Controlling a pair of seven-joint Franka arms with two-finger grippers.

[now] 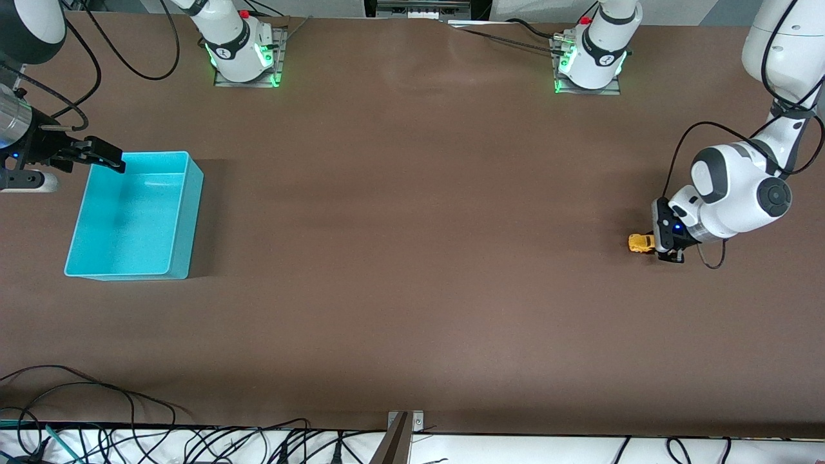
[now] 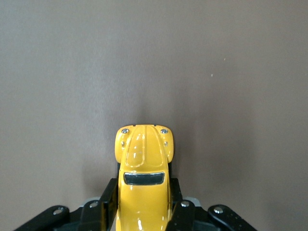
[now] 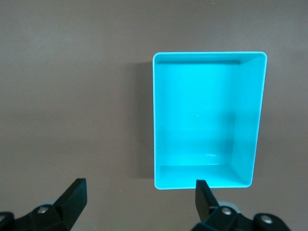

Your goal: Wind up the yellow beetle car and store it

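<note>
Left gripper [image 1: 664,248] low at the left arm's end of the brown table [image 1: 412,258], fingers [image 2: 108,204] clamped on the flanks of the small glossy yellow beetle car [image 2: 143,180]; the car's nose projects out from between them. Right gripper [image 1: 106,154] waits above the rim of the empty turquoise plastic bin [image 3: 161,115] at the right arm's end, jaws spread wide, holding nothing.

No text, label, brand, number or sign can be read anywhere in these views. A small dark round mark sits on each white arm base [image 1: 233,48] at the top of the front view, but what it shows cannot be made out.
</note>
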